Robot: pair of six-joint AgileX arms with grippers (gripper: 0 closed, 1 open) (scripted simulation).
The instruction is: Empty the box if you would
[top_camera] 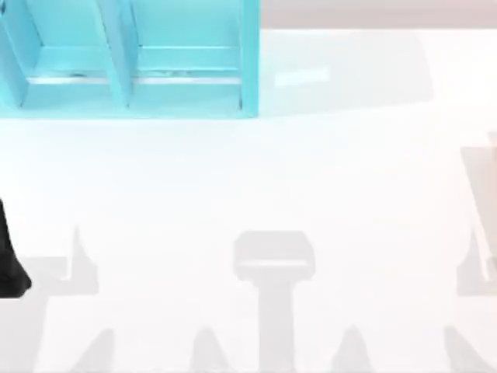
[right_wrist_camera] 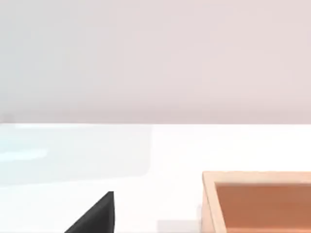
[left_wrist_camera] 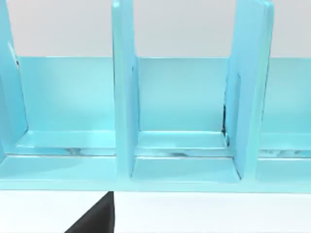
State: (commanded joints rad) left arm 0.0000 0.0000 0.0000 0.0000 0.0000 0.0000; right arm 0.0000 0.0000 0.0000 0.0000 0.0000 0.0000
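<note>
though the task names a box, what sits nearest the left arm is a blue rack (top_camera: 132,70) at the far left of the bench (top_camera: 272,179), upright dividers splitting it into open slots; the left wrist view faces those slots (left_wrist_camera: 182,145) head on and they look bare. the box (right_wrist_camera: 257,201) itself, an orange-brown wooden one, shows in the right wrist view with its near corner and inner wall visible, and in the top view a pale sliver (top_camera: 491,140) at the right edge of the bench is probably its rim. what lies inside it is hidden, since the floor of it is out of sight

the left arm (top_camera: 9,260) is a dark shape at the left edge of the top view, near the front. a dark wedge in each wrist view (left claw (left_wrist_camera: 95,216), right claw (right_wrist_camera: 95,216)) is part of that arm's own claw, but whether either is apart or together i cannot tell

judging from this, nothing is grasped yet. to do the step well, the right arm, being the one close to the box, should rise and look down into it before reaching, come in clear of the walls, and lift straight up so the rim is not knocked
</note>
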